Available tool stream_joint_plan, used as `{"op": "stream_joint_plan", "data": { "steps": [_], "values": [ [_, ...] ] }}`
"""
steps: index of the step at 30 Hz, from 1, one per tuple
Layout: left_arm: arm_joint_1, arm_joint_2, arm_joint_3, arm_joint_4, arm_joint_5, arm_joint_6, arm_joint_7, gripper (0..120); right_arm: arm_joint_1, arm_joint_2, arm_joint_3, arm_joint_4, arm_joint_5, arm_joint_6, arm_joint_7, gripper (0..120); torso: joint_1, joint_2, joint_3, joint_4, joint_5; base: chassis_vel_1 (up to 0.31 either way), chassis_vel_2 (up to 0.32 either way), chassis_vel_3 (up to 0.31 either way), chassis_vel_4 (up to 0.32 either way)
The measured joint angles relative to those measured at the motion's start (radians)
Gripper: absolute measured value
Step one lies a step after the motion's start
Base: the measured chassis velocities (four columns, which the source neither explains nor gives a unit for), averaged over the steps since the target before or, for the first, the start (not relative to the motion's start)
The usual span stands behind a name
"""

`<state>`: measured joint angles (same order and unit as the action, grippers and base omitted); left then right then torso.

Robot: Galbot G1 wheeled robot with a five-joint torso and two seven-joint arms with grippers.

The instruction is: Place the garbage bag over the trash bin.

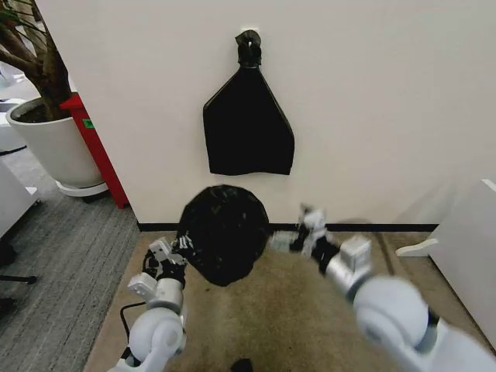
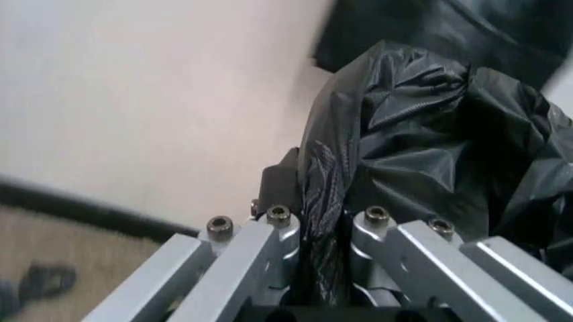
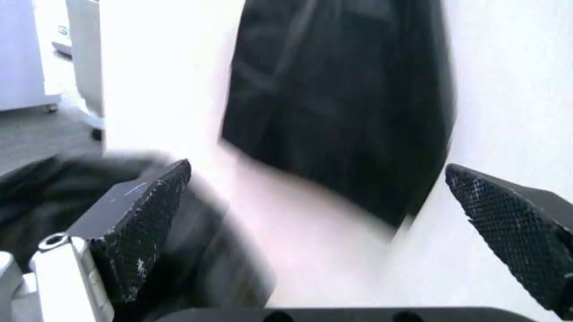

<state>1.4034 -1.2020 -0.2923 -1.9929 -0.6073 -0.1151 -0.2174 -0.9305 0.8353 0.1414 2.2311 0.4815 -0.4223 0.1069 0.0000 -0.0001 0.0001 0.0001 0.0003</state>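
garbage bag (image 1: 222,232) | left gripper (image 1: 172,253) pinching its edge | right gripper (image 1: 301,232) spread, empty | risk: thin plastic slips free

Two black bags were counted: one garbage bag (image 1: 223,232), loose and crinkly, low in front of the wall, and one flat black bag (image 1: 248,128) hung on the wall above it, tapering to a knotted top. Two grippers were seen, the left gripper (image 1: 180,246) and the right gripper (image 1: 298,229), one at each side of the garbage bag. One white plant pot (image 1: 50,147) was counted, with one tree (image 1: 35,58) in it. One red panel (image 1: 97,151) was noted beside the pot, and one brown mat (image 1: 287,310) on the floor.
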Motion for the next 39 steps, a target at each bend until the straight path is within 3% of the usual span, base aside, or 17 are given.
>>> {"op": "stream_joint_plan", "data": {
  "steps": [3, 7, 11, 17, 30, 39],
  "values": [
    [0.004, 0.015, 0.001, 0.016, 0.084, -0.026, 0.06, 5, 0.12, -0.044, -0.041, -0.084, -0.069, 0.081, -0.109, 100, 0.0, 0.0, 0.0, 0.0001, -0.0001, 0.0, 0.0, 0.0, 0.0],
    [0.001, 0.025, -0.009, 0.059, 0.252, -0.12, 0.15, 5, 0.3, -0.104, -0.165, -0.243, -0.207, 0.224, -0.347, 100, 0.0, 0.0, 0.0, -0.0001, -0.0003, 0.0, 0.0, 0.0, 0.0],
    [0.002, 0.024, -0.008, 0.063, 0.271, -0.152, 0.164, 5, 0.357, -0.103, -0.214, -0.319, -0.234, 0.256, -0.432, 100, 0.0, 0.0, 0.0, 0.0, -0.0002, 0.0, 0.0, 0.0, 0.0],
    [0.002, 0.013, -0.012, 0.061, 0.313, -0.221, 0.221, 5, 0.566, -0.064, -0.374, -0.589, -0.315, 0.424, -0.679, 100, 0.0, 0.0, 0.0, 0.0, -0.0007, 0.0, 0.0, 0.0, 0.0],
    [0.005, 0.01, -0.014, 0.049, 0.308, -0.223, 0.223, 5, 0.677, -0.027, -0.463, -0.672, -0.225, 0.417, -0.734, 100, 0.0, 0.0, 0.0, -0.0003, -0.0006, 0.0, 0.0, 0.0, 0.0],
    [0.047, 0.013, -0.017, -0.018, 0.293, -0.231, 0.236, 5, 0.684, 0.078, -0.496, -0.781, -0.248, 0.446, -0.733, 100, 0.0, 0.0, 0.0, -0.0001, -0.0003, 0.0, 0.0, 0.0, 0.0]
  ]
}}
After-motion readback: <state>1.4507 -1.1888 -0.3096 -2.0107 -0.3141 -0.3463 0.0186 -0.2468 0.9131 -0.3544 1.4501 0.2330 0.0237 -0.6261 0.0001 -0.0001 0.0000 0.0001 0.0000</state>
